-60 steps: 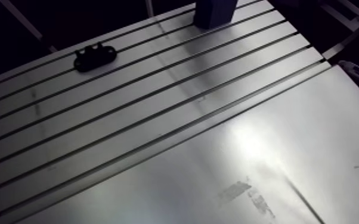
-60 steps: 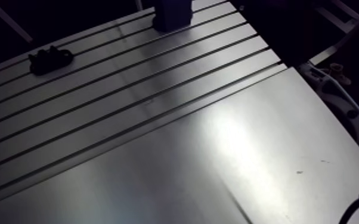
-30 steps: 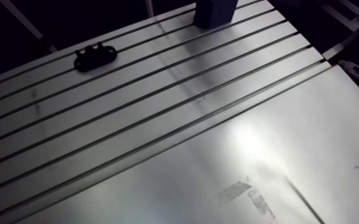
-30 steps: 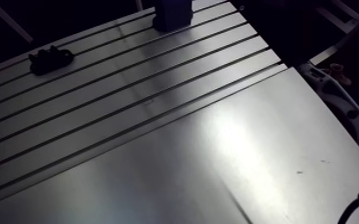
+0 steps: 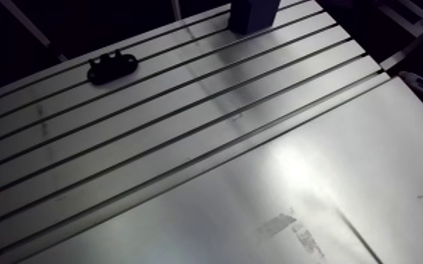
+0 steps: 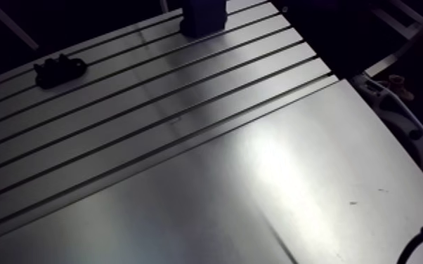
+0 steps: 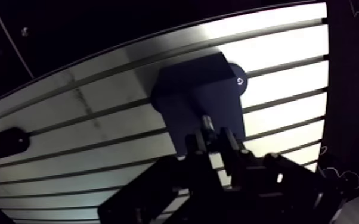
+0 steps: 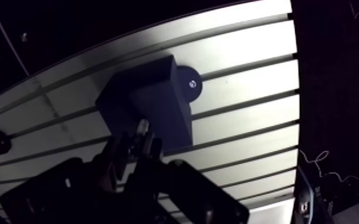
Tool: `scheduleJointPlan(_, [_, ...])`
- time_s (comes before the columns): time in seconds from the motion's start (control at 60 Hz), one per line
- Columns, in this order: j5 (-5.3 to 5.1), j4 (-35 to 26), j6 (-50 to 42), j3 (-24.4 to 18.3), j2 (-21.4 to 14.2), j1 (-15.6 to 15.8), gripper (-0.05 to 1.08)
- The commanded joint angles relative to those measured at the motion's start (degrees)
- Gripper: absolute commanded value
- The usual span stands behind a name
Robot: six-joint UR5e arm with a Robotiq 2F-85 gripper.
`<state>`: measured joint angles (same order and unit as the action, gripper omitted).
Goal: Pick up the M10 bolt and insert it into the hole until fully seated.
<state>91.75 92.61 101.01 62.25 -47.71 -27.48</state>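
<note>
I am gripping the M10 bolt (image 7: pixel 206 123) in my claw (image 7: pixel 210 138). In the wrist view its pale metal end is sticking up just past my two dark fingers (image 7: pixel 194 146), which are pressing in on it from either side, so the claw is clenched around the bolt, though the fingers are showing so dark that I cannot make out the exact line of contact. The bolt is hanging directly over the dark blue block (image 7: pixel 197 95), which is standing on the slotted table (image 5: pixel 186 140), and its tip is lying over the near half of the block's top face. I cannot tell whether the tip is touching that face or hovering above it. A round dark disc (image 7: pixel 238 81) is jutting out at the block's far corner, and a small bright ring is glinting on it. I cannot tell whether that ring is the hole. Well off to one side of my claw a black bracket (image 5: pixel 112 67) is lying flat on the table, apart from the block. Compared with the earlier arm views nothing is differing: the block at the far edge, the bracket and the slots are all sitting at the same spots in the picture.
</note>
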Motion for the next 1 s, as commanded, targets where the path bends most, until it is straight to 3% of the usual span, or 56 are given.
scheduleJointPlan(0.017, [0.12, -0.1, 0.0, -0.1, 0.0, -0.1, 1.08])
scheduleJointPlan(1.0, [0.14, -0.6, 0.1, -0.2, -0.1, -0.1, 1.08])
